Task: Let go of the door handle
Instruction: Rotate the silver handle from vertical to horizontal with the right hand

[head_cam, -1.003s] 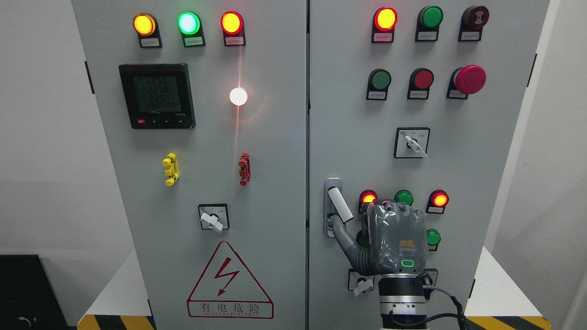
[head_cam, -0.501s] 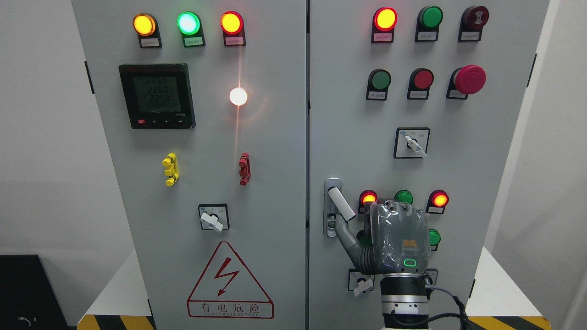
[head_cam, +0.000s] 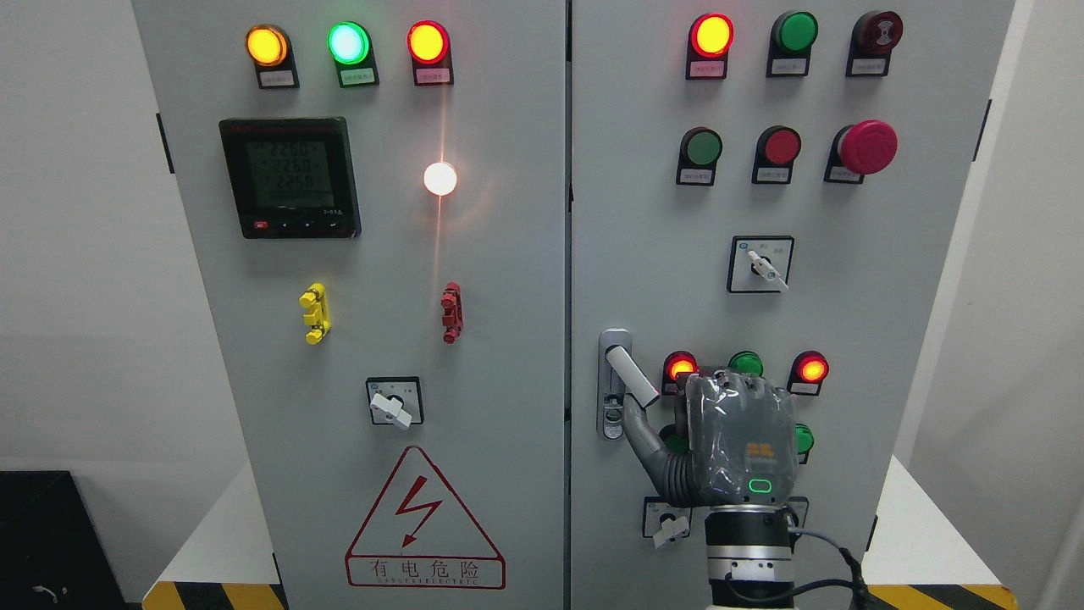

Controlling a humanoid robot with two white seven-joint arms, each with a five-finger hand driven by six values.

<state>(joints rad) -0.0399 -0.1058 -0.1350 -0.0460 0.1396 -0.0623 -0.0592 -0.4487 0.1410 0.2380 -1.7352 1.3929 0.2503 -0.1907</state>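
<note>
Rising from the bottom edge right of the middle, the right robot hand (head_cam: 735,440) shows its grey back to the camera, its thumb (head_cam: 637,424) stretched up-left so the tip sits just below the lower end of the white door handle (head_cam: 631,375). Whether thumb and handle touch cannot be told, and the other fingers are hidden behind the palm. The handle tilts on its lock plate (head_cam: 611,385) at the left edge of the right cabinet door (head_cam: 660,212), just left of a lit red lamp (head_cam: 680,367).

Digital meter (head_cam: 290,177) upper left door; red mushroom button (head_cam: 867,146) upper right; hazard triangle sticker (head_cam: 424,524) below.
</note>
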